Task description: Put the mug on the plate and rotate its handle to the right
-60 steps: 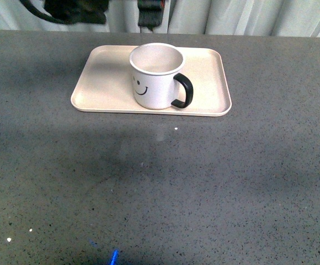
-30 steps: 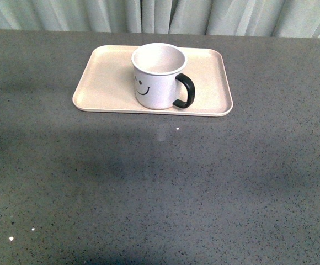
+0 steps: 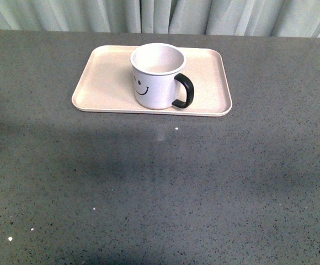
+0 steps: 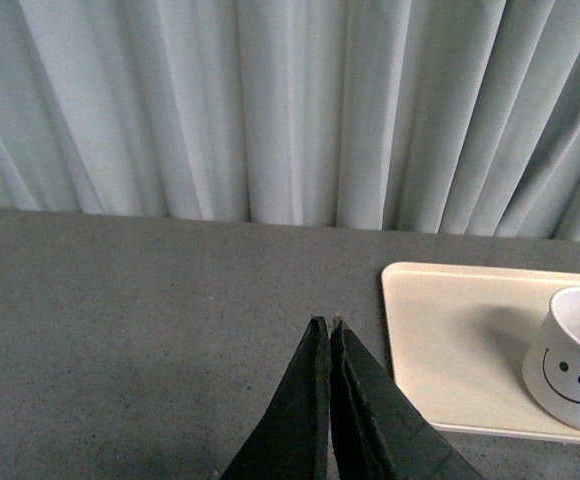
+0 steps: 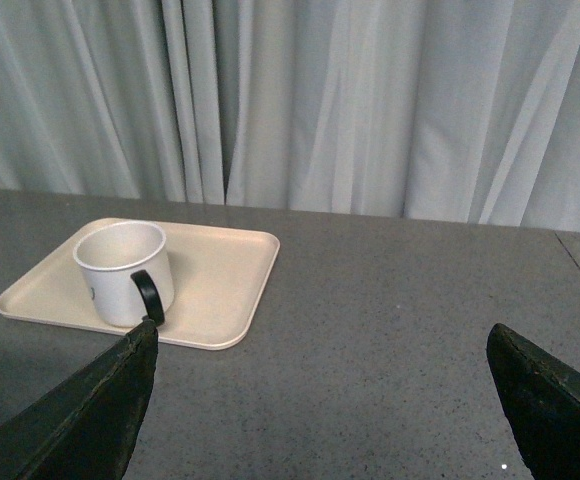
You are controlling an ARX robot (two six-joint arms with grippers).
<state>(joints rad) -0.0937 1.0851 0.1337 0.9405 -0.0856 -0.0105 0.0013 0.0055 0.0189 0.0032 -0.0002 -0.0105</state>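
The white cylindrical mug (image 3: pixel 155 83) with a black smiley face stood upright on the flat pale pink-beige rectangular plate (image 3: pixel 102 83), by its near rim, its glossy black loop handle (image 3: pixel 185 91) pointing right. The left gripper (image 4: pixel 328 326) was pressed together, empty; the right gripper (image 5: pixel 322 335) gaped wide.

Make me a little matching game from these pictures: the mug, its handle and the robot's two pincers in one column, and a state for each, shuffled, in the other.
1. mug
2. handle
3. left gripper
4. right gripper

a. open wide
b. black, turned to the right
c. upright on the plate
d. shut, holding nothing

Pairs: 1-c, 2-b, 3-d, 4-a.
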